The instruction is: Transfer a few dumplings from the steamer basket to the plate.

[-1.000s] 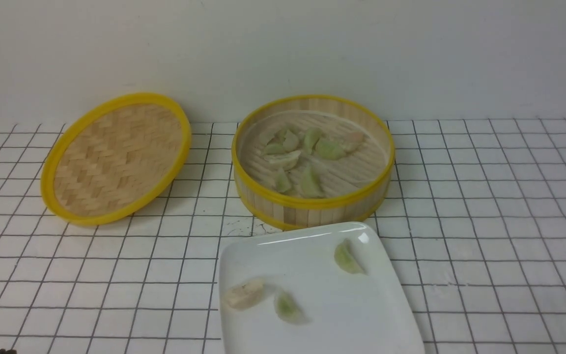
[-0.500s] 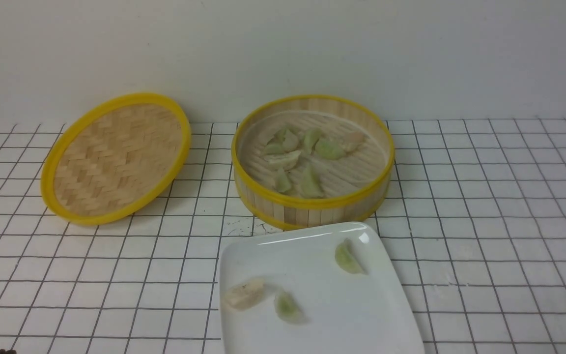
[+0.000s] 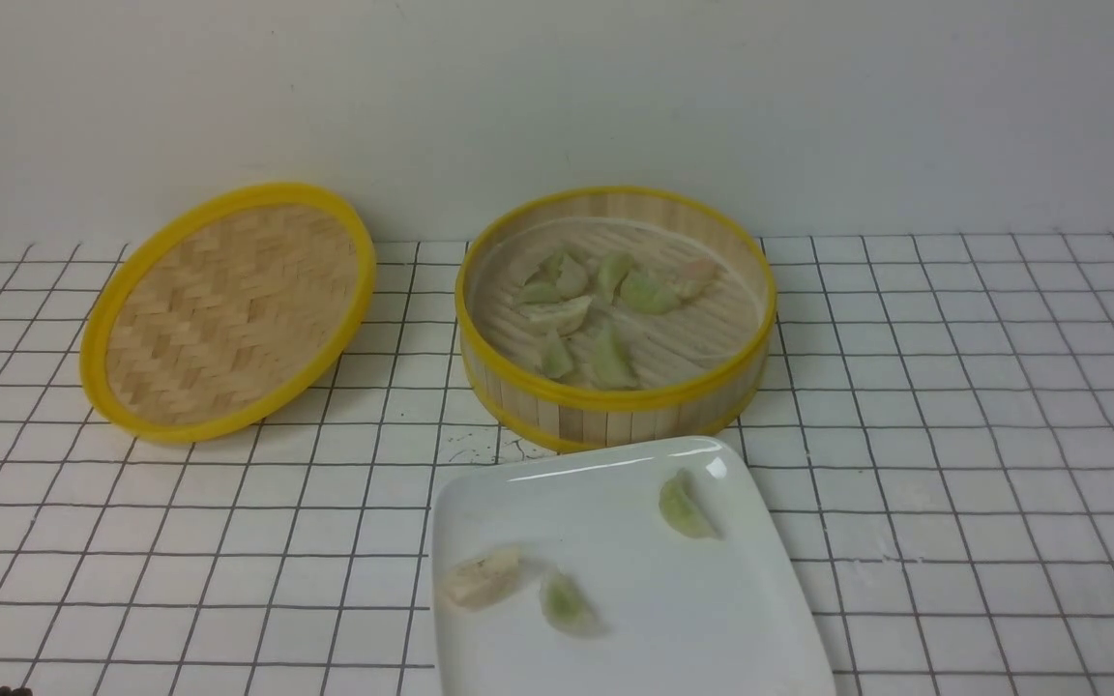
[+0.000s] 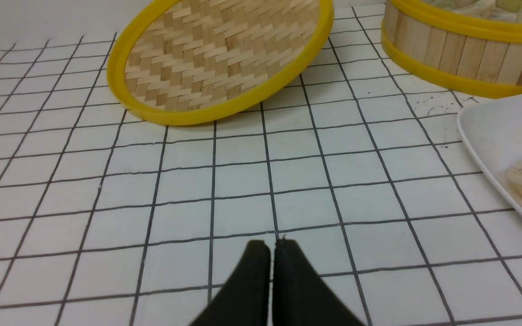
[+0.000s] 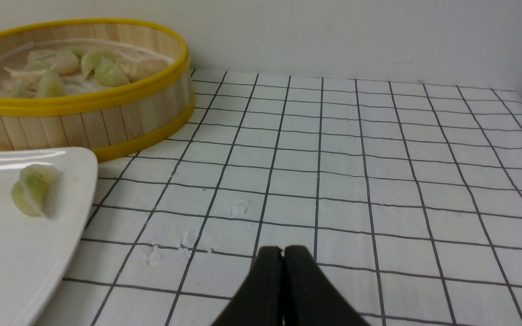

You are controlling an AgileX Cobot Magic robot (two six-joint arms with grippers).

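Observation:
The steamer basket (image 3: 615,411) stands at the back centre with several dumplings (image 3: 612,360) inside. The white plate (image 3: 712,638) lies in front of it and holds three dumplings: a tan one (image 3: 480,578) and two green ones (image 3: 567,602) (image 3: 683,507). My left gripper (image 4: 271,244) is shut and empty, low over the tiled table, left of the plate (image 4: 492,131). My right gripper (image 5: 282,250) is shut and empty, low over the table right of the plate (image 5: 75,190). Neither gripper shows in the front view, apart from a dark speck at the bottom left corner.
The flat woven bamboo lid (image 3: 228,309) with a yellow rim leans tilted at the back left. It also shows in the left wrist view (image 4: 220,59). A white wall runs behind the table. The surface is white with a black grid.

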